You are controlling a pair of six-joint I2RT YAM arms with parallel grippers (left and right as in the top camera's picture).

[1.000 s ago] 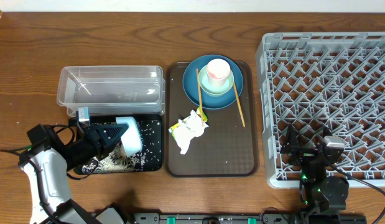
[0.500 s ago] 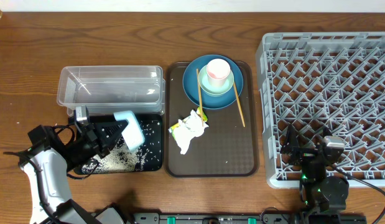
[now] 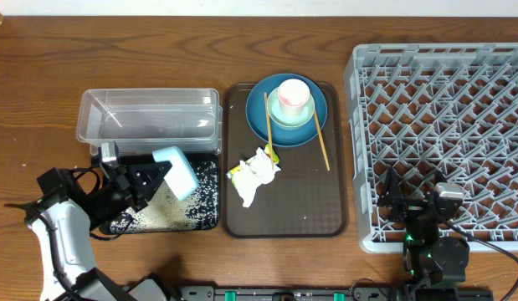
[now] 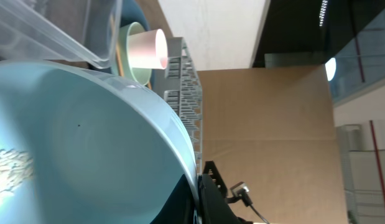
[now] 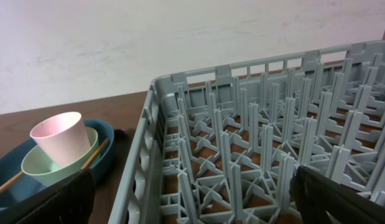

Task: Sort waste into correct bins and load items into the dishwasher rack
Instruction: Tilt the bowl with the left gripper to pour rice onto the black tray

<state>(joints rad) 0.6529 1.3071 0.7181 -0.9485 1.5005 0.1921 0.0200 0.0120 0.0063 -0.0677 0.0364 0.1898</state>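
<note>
- Emptying looks to be the step in hand: the left jaws are clamped on the rim of the small light-blue bowl (image 3: 176, 171). It is tipped on its side over the black bin (image 3: 210, 224), where rice grains (image 3: 150, 219) lie scattered.
- A few grains cling inside the bowl, so I'd judge it needs one more shake. After that comes a long carry across the brown tray (image 3: 284, 213) to the dishwasher rack (image 3: 443, 125).
- The right jaws stand wide and empty at the rack's near edge.
- The wood-grain desk (image 3: 41, 84) stands before a pale wall.

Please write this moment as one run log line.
left gripper: shut on light-blue bowl, tipped over black bin | rice grains: in bin | right gripper: open, over dishwasher rack
</note>
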